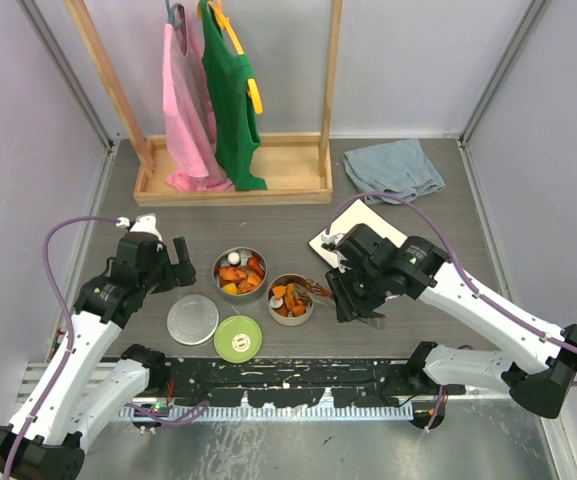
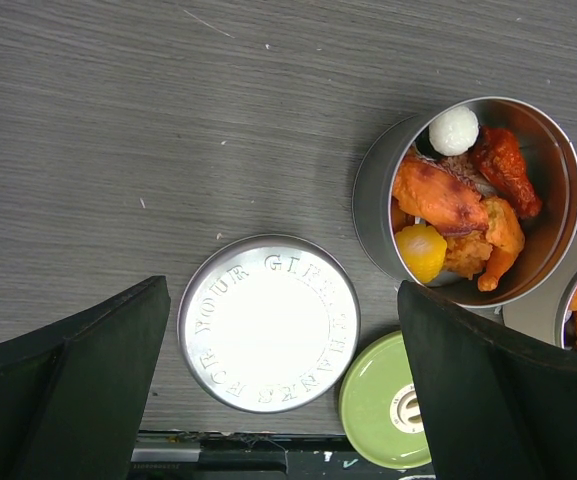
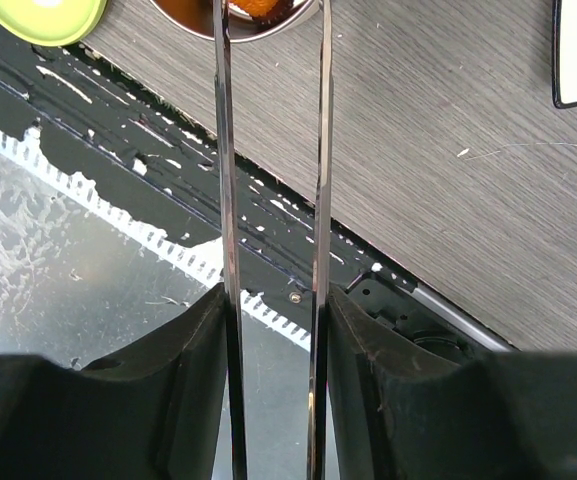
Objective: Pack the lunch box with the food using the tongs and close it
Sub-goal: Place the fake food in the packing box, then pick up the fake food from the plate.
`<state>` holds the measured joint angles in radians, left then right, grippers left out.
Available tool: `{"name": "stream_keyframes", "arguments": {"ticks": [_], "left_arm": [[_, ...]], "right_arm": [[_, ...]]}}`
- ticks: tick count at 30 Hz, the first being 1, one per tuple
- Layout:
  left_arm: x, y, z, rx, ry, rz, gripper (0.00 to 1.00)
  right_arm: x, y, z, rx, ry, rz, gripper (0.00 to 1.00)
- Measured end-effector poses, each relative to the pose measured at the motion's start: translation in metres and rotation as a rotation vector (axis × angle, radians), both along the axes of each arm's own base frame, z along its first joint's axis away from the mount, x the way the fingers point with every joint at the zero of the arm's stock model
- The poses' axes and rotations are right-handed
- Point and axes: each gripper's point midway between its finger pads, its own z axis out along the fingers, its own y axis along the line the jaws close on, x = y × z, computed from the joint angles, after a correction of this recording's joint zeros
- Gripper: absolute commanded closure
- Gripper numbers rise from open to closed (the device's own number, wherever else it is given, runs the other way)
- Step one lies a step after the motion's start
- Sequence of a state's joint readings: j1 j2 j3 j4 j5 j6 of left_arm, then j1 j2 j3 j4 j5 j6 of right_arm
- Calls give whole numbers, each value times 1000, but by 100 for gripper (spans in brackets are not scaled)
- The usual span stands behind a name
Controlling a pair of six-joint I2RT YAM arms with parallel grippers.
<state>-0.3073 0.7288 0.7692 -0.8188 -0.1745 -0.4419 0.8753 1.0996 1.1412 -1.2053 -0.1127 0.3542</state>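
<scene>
1. My right gripper (image 3: 273, 330) is clamped on the tongs (image 3: 223, 180). One finger presses each arm, squeezing them partway together, so the arms run nearly parallel.
2. The tongs' long axis runs straight out ahead of that hand. From overhead, the tips hang over the nearer tin (image 1: 291, 320), just past its rim, with something reddish at them. I cannot tell whether they grip it.
3. My left gripper (image 1: 173, 262) is spread wide and holds nothing.
4. Directly below the left hand lies the flat steel lid (image 2: 268, 322), and the lime-green lid (image 2: 383, 400) lies just beside it toward the right finger. Both are off the tins.
5. The second tin (image 2: 373, 210) sits ahead of the left hand and to its right, well filled with food (image 2: 438, 195).
6. The white plate (image 1: 363, 213) is behind the right hand, mostly hidden by the arm, so I cannot see what remains on it.
7. I judge packing nearly done. Both lids lie nearer the left arm, so closing depends on it dropping onto them.
</scene>
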Motion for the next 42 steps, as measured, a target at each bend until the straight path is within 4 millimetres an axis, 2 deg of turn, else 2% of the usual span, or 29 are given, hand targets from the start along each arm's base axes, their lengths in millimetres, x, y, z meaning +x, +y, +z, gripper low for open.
{"name": "stream_keyframes", "arguments": {"ticks": [5,11,15,20,33,38,42], "left_arm": [[0,0,-1,5,2,-4,2],[0,-1,-2,6,12,-10,2],[0,-1,-2,6,12,-10,2],[0,-1,-2,5,12,-11,2],[0,-2,-5,6,28,-15,2],[0,-2,-5,4,29,-16,2],[0,-2,-6,5,30,-16,2]], "right_arm": [[3,0,5,7,-21,-7,55],[25,-2,35,57,-175,-74,51],[39,-16,50,49,-282,-158,49],[55,-35,52,-18,-360,-275,45],[72,-70,20,-122,-351,-434,43],[80,-86,-8,-130,-270,-506,43],[81,-87,-26,-124,-209,-517,43]]}}
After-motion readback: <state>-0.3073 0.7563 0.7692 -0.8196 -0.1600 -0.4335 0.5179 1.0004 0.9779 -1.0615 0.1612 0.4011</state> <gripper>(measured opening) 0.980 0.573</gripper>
